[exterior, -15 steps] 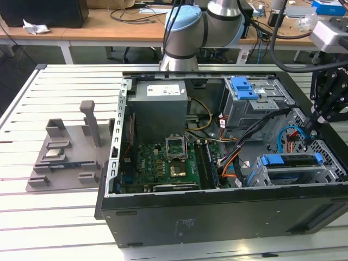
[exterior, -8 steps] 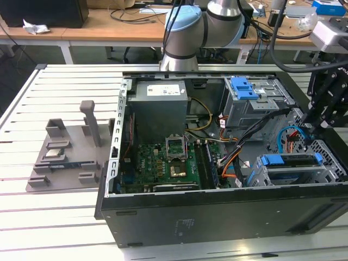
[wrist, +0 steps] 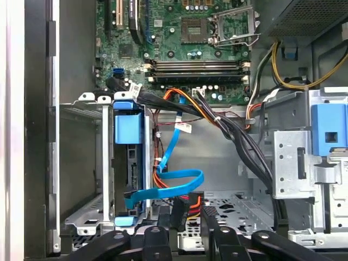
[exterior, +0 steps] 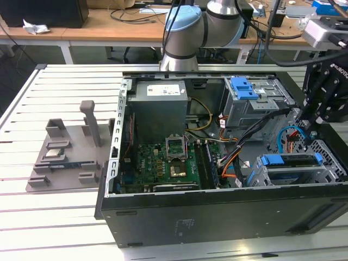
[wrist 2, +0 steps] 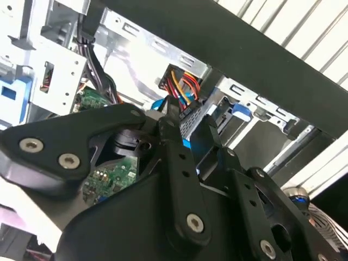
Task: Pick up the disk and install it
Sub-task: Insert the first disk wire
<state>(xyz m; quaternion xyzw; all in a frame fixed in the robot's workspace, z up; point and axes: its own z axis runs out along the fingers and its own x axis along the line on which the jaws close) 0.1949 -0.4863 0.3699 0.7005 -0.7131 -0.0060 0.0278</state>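
The disk [exterior: 289, 161] sits edge-up in the lower drive cage [exterior: 326, 163] at the exterior view's right end of the open computer case. Its blue carrier rail faces up. In the first wrist view the disk [wrist: 129, 130] stands in the same cage [wrist: 81, 163], its blue tab towards the motherboard. My gripper [exterior: 312, 117] hangs just above and behind that cage. Its black fingers [wrist: 155, 239] are apart in both wrist views, so the gripper [wrist 2: 186, 124] is open and holds nothing. A blue data cable [wrist: 174, 182] and red and orange power wires lie beyond the fingertips.
The motherboard [exterior: 168, 163] and power supply [exterior: 160, 103] fill the case's left half. An upper drive bay with a blue bracket [exterior: 244, 87] stands at the back. Thick black cables [wrist: 239, 141] cross between the bays. A grey fixture [exterior: 65, 157] lies on the slatted table [exterior: 32, 217].
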